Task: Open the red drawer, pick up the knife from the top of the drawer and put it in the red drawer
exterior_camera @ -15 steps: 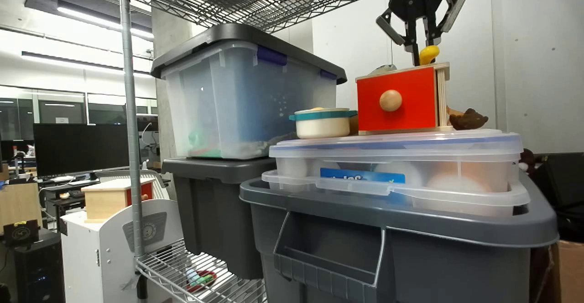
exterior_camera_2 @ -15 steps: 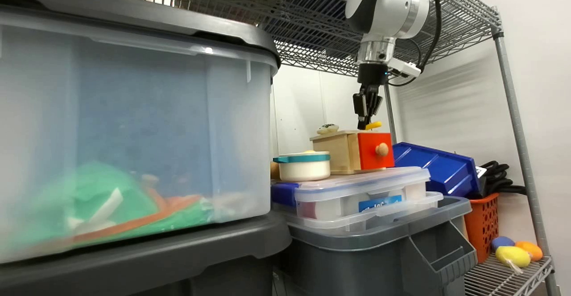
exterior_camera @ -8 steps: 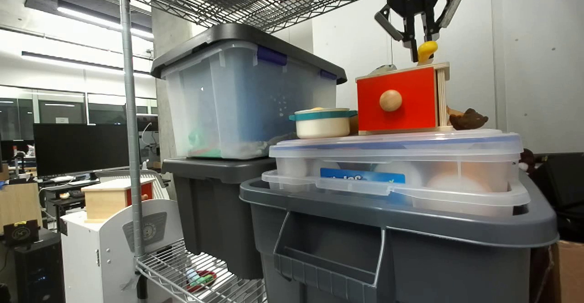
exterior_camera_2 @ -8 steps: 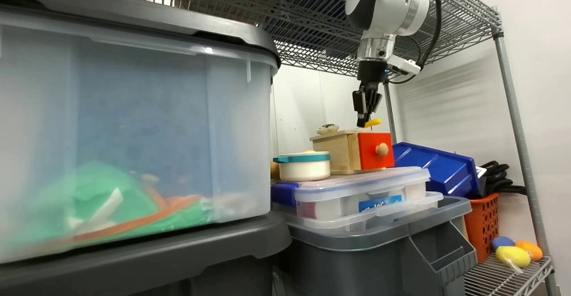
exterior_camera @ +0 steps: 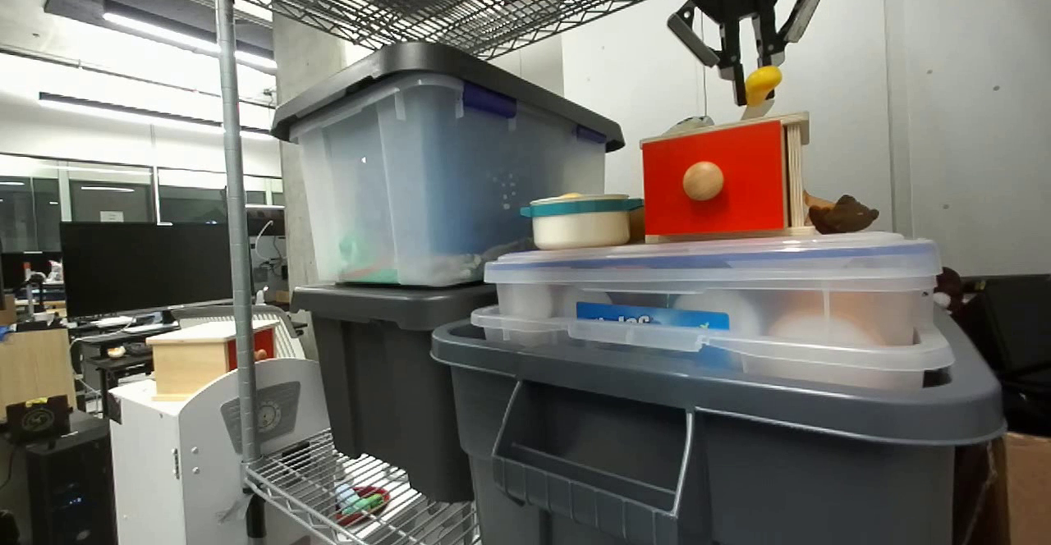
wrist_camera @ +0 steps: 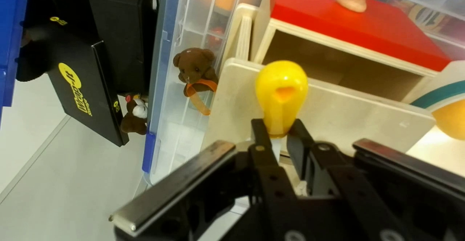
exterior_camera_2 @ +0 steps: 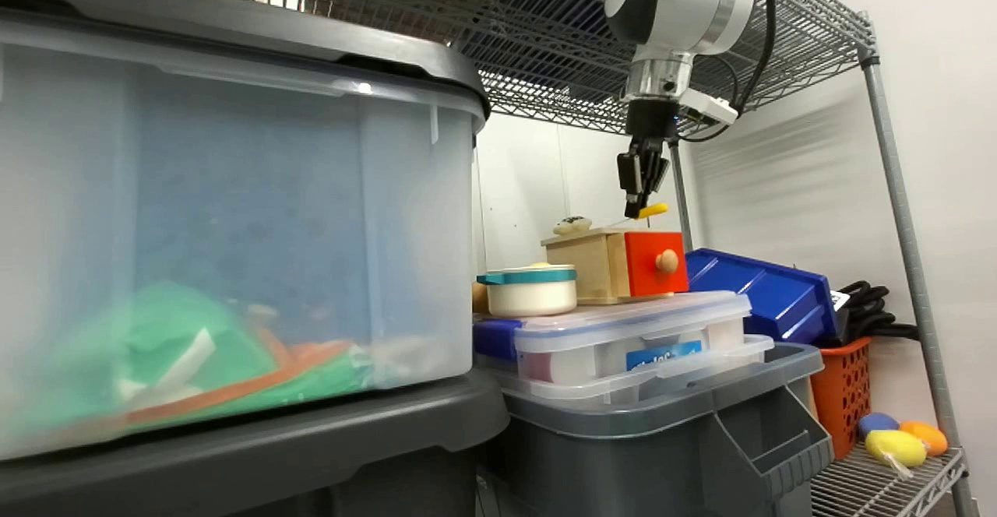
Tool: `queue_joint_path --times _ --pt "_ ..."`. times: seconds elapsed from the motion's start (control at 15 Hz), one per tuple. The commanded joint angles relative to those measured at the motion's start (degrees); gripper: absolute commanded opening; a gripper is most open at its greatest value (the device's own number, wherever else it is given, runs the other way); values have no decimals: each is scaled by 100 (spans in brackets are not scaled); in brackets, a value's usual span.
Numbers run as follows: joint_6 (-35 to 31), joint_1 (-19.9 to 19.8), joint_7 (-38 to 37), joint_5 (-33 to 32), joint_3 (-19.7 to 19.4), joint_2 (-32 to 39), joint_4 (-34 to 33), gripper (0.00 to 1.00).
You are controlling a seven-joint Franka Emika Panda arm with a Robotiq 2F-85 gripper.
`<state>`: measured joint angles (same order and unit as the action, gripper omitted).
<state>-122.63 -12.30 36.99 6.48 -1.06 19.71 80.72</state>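
Observation:
The red drawer [wrist_camera: 348, 23] is pulled out of its pale wooden box, and its hollow inside shows in the wrist view below the red front with the round knob. Above the tan box top [wrist_camera: 363, 114] hangs the knife [wrist_camera: 281, 81], its yellow handle pinched between the tips of my gripper [wrist_camera: 278, 128]. A whitish blade extends behind the handle, partly hidden by the fingers. In both exterior views the knife [exterior_camera: 763, 83] is slightly above the box, and the fingers close on its handle from either side.
A cream pot with a teal rim [exterior_camera: 581, 223] stands beside the box. A brown bear [wrist_camera: 195, 66] lies on the clear lid on the opposite side. The wire shelf [exterior_camera_2: 561, 42] runs overhead close to the arm, and a large lidded tub [exterior_camera: 525, 176] rises nearby.
My gripper has risen a little with the knife, which has come up from the box top. More of the pale blade shows under the handle. The red drawer has stayed where it was.

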Motion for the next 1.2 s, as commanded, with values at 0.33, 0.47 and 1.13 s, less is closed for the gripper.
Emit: queue_joint_path --times 0.33,0.47,1.13 --pt "140 -33 62 41 -24 -195 196 5" --pt "155 -33 64 44 -26 -178 156 5" --pt "92 -41 109 81 -20 -314 509 5"
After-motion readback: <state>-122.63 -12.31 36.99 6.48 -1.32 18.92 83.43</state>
